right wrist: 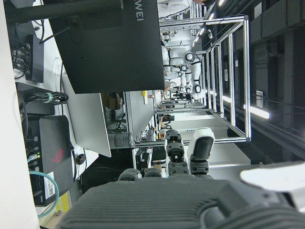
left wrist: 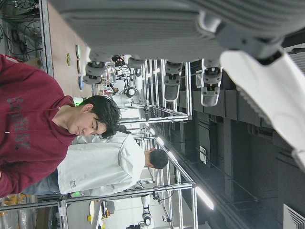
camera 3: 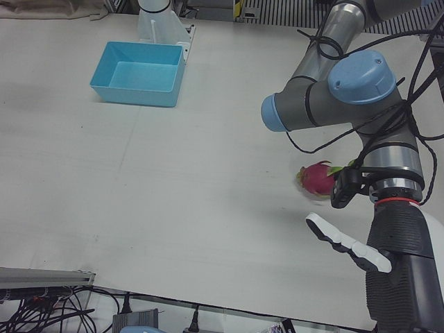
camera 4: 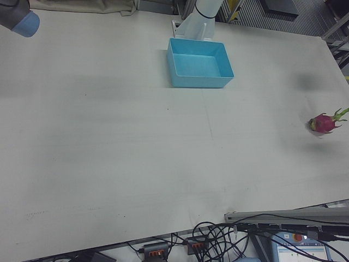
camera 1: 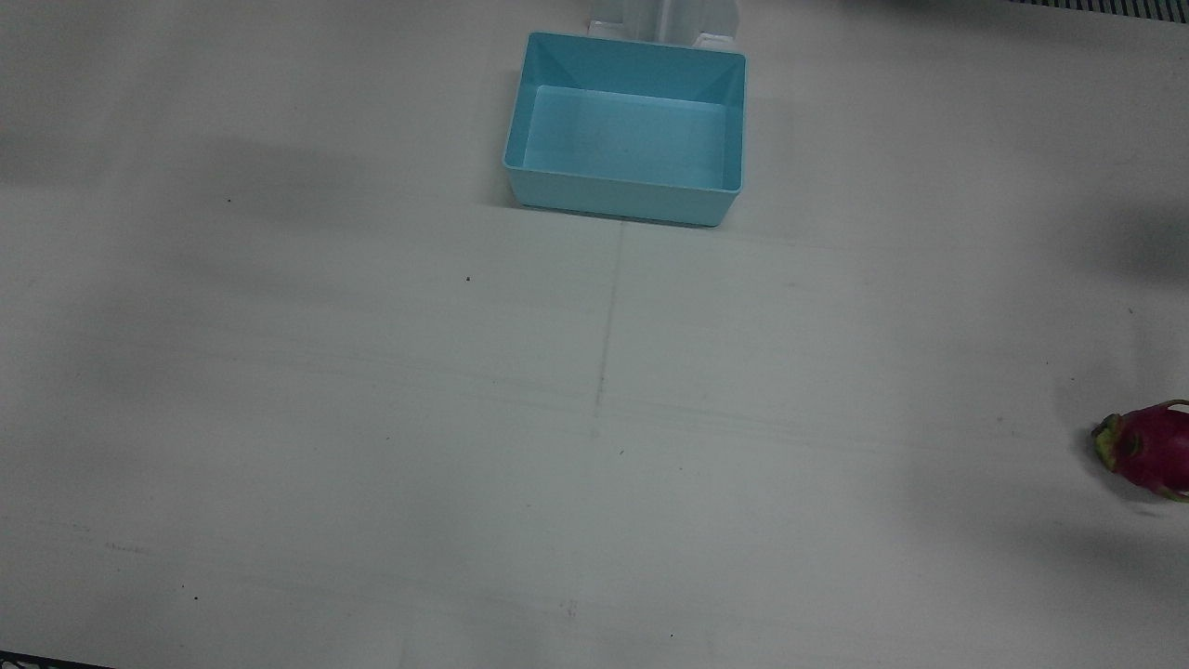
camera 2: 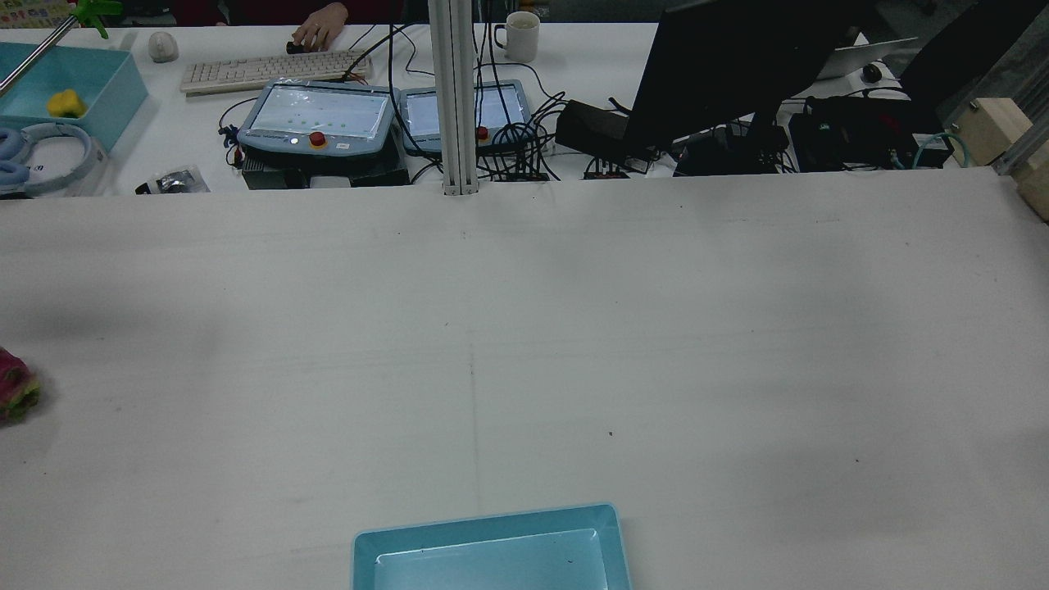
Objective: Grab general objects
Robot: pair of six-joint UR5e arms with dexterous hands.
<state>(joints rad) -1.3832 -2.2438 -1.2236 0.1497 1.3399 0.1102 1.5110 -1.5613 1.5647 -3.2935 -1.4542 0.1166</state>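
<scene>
A pink dragon fruit (camera 3: 318,178) with green scales lies on the white table, near the edge on my left arm's side. It also shows in the front view (camera 1: 1147,451), the rear view (camera 2: 16,385) and the right-front view (camera 4: 324,123). My left hand (camera 3: 388,258) hangs a little nearer the operators' edge than the fruit, apart from it, with its white fingers (camera 3: 343,241) spread and nothing in them. Only its own camera shows my right hand (right wrist: 157,205), whose fingers (right wrist: 190,152) are stretched out and hold nothing.
A light-blue bin (camera 1: 613,200) stands empty at the robot's side of the table, mid-width, seen too as the bin (camera 3: 135,94). My left arm's elbow (camera 3: 361,80) is raised above the fruit. Past the far edge lie teach pendants (camera 2: 315,119), a monitor (camera 2: 737,65) and cables.
</scene>
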